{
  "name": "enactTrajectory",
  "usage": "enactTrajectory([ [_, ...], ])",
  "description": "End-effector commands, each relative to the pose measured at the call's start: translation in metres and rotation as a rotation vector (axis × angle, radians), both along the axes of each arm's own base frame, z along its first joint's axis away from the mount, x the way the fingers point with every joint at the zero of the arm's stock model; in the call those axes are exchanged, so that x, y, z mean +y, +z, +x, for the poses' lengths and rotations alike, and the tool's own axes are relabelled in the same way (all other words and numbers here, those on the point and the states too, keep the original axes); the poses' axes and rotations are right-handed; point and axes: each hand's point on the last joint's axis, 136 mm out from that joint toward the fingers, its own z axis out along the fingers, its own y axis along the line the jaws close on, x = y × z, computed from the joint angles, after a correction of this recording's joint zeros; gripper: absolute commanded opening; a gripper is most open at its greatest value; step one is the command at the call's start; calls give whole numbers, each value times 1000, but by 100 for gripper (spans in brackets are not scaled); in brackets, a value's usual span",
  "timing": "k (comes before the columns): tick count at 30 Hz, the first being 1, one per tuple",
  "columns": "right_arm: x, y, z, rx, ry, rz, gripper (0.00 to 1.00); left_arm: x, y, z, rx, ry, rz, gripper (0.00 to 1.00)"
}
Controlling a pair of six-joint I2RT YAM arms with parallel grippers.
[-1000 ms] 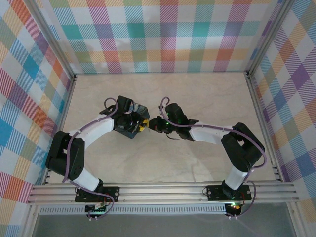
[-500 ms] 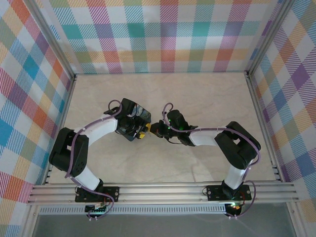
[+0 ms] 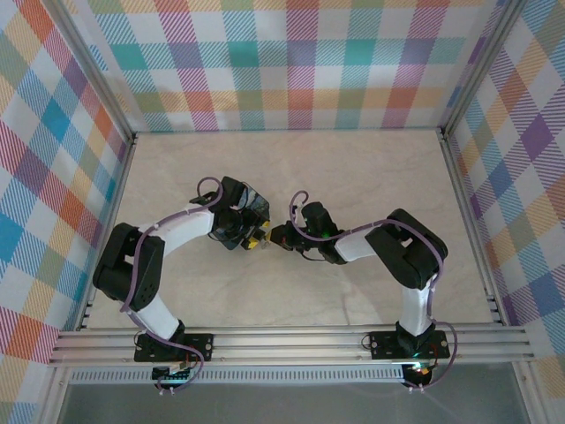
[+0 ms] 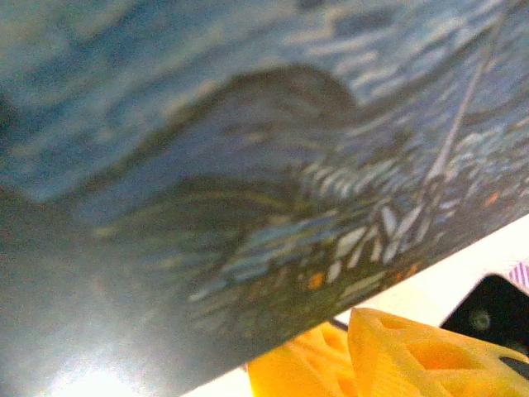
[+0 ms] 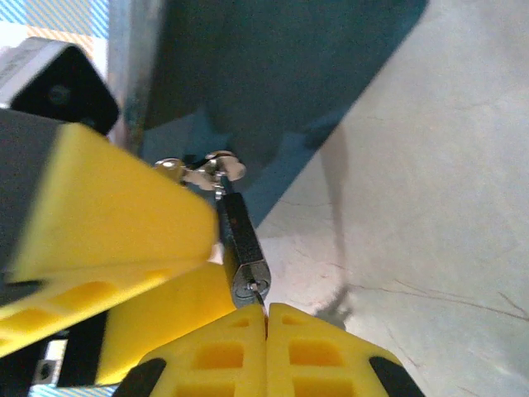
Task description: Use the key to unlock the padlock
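Note:
In the right wrist view the small dark padlock (image 5: 242, 244) hangs by its thin shackle (image 5: 211, 169) from the blue painted tin (image 5: 273, 74). My right gripper (image 5: 265, 314) is shut on the key (image 5: 261, 289), whose tip sits in the keyhole at the padlock's end. The left gripper's yellow fingers (image 5: 107, 207) stand apart just left of the padlock body. From above, the left gripper (image 3: 256, 237) and the right gripper (image 3: 274, 236) meet tip to tip at mid-table. In the left wrist view the tin (image 4: 248, 165) looms close above the left gripper (image 4: 347, 351).
The pale marble-look table (image 3: 353, 177) lies bare round the two arms. Plaid walls (image 3: 291, 62) close in the back and both sides, and a metal rail (image 3: 291, 340) runs along the near edge.
The left gripper's jaws have widened and it has edged slightly toward the near rail. The right arm's elbow has folded inward, its gripper staying at the padlock.

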Motion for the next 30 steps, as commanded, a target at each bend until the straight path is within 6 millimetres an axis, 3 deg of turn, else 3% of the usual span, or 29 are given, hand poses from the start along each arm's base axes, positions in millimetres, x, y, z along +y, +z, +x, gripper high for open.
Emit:
enactTrajectory([
  [1,11,29,7,-112,32,70,0,6,-28,-18,112,-14,60,56],
  [7,11,31,7,-123,30,76,0,11,-34,-17,118,-30,103,57],
  [19,15,33,13,-129,25,81,0,7,-44,-16,141,-42,96,25],
  [30,33,41,31,-67,-21,165,0,-8,-37,-20,145,-12,-11,12],
])
